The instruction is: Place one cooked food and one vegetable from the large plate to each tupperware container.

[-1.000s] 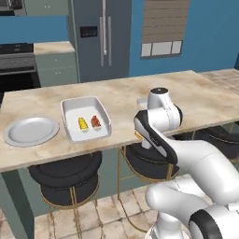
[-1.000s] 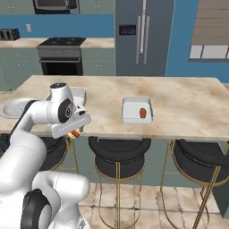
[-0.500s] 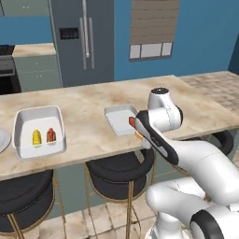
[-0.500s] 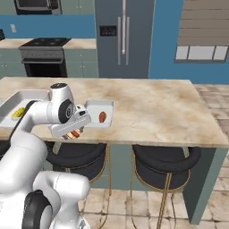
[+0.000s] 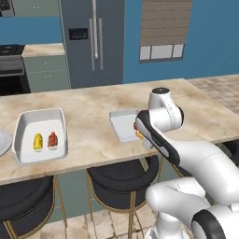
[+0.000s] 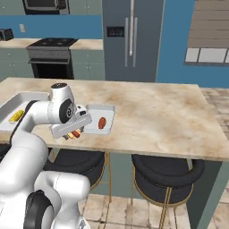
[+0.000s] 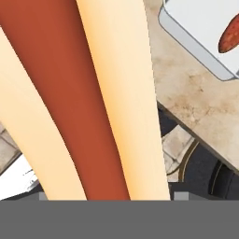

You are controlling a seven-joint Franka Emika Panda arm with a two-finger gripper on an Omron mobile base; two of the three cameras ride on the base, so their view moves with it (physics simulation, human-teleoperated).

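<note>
On the counter [image 5: 88, 126], the larger tray [image 5: 40, 135] left of the smaller tray [image 5: 125, 125] already holds a yellow piece [image 5: 38, 140] and a reddish piece [image 5: 52, 139], so it looks done. The large plate [image 5: 3, 142] sits at the far left edge. The gripper [image 6: 73, 133] holds a hot dog [image 7: 79, 102] just beside the smaller tray; placing remains. The right base view shows a reddish item [image 6: 102, 122] inside that tray.

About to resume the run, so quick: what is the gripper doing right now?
Gripper: closed on a hot dog, held beside the smaller tupperware container.
</note>
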